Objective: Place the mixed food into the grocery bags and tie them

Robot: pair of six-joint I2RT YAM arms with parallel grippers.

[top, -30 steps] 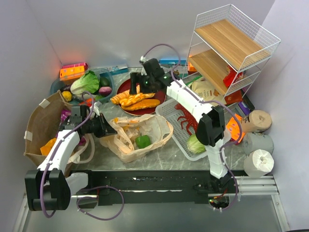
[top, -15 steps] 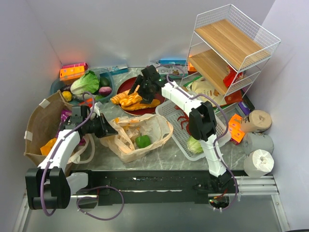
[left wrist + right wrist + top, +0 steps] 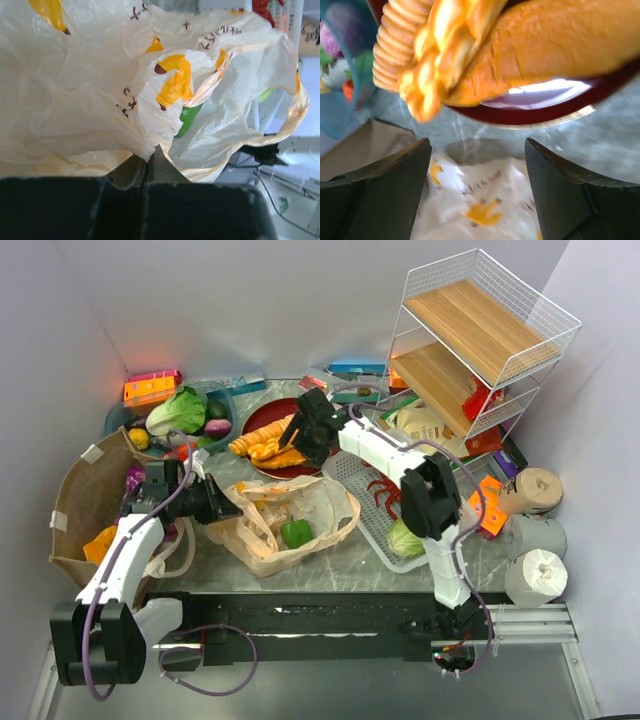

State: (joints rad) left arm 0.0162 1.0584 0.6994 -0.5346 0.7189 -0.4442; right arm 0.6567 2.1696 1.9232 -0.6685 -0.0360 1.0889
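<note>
The tan plastic grocery bag lies open mid-table with a green bell pepper inside. My left gripper is shut on the bag's left edge; in the left wrist view the film bunches at the closed gripper, and the pepper shows through. The brown paper bag stands at the left with packets inside. My right gripper hangs open over the near rim of the red plate. In the right wrist view the right gripper holds nothing, and the breads lie beyond it.
A blue basin holds lettuce at the back left. The white slotted basket on the right carries a red lobster toy and a cabbage. A wire shelf rack stands at the back right, with paper rolls beside it.
My right gripper has come nearer, from the plate's far side to over the breads at its near rim, its jaws narrowing a little. The left gripper keeps its hold on the bag.
</note>
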